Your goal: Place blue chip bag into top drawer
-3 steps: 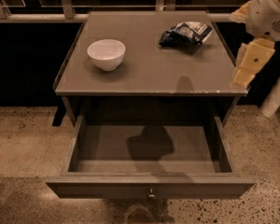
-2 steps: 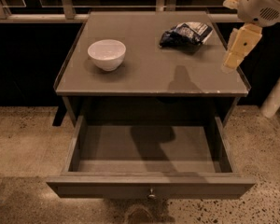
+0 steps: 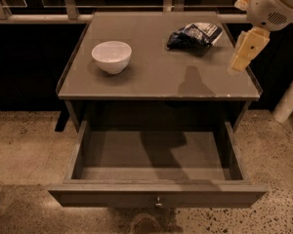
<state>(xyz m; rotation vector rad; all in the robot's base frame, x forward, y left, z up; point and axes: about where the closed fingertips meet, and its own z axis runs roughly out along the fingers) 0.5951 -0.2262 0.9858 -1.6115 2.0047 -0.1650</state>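
Observation:
The blue chip bag [image 3: 194,35], dark navy with white patches, lies crumpled on the back right of the cabinet top. The top drawer [image 3: 156,195] is pulled fully out below, and no object shows inside it; a small round knob sits at its front centre. My gripper [image 3: 245,54] hangs over the right edge of the cabinet top, to the right of the bag and slightly nearer the front. It is above the surface and touches nothing.
A white bowl [image 3: 111,56] stands on the left of the cabinet top [image 3: 156,79]. A metal rail [image 3: 39,18] runs behind the cabinet. Speckled floor [image 3: 24,150] lies around the open drawer.
The gripper has moved back and left, from beside the front right corner to over the right edge nearer the bag. Bag, bowl and drawer have not moved.

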